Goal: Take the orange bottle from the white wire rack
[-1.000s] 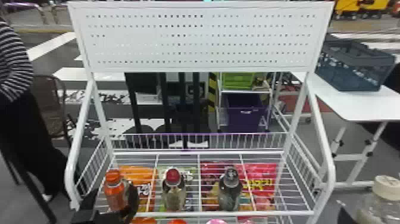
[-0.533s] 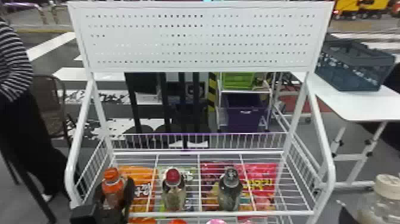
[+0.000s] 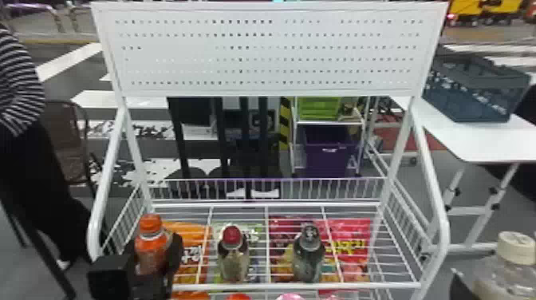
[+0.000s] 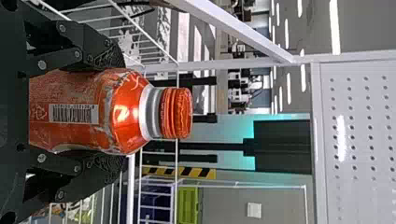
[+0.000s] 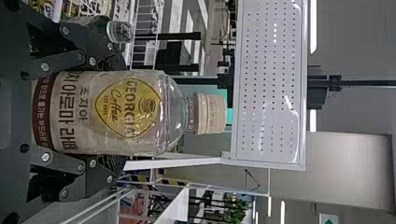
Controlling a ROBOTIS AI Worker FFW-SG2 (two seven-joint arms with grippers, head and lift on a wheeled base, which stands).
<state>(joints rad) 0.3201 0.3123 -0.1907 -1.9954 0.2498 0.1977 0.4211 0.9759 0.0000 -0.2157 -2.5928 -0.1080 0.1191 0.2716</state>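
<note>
one orange bottle has just risen, your left gripper clamped to its width; leaving the rack seems underway. your right gripper clasps a cream-capped bottle.

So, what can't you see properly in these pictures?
Bottom of the orange bottle, left wrist view: behind the left gripper.
Bottom of the cream-lidded bottle, head view: cut off by the bottom edge.
What's below the pink top, head view: same bottom edge.
</note>
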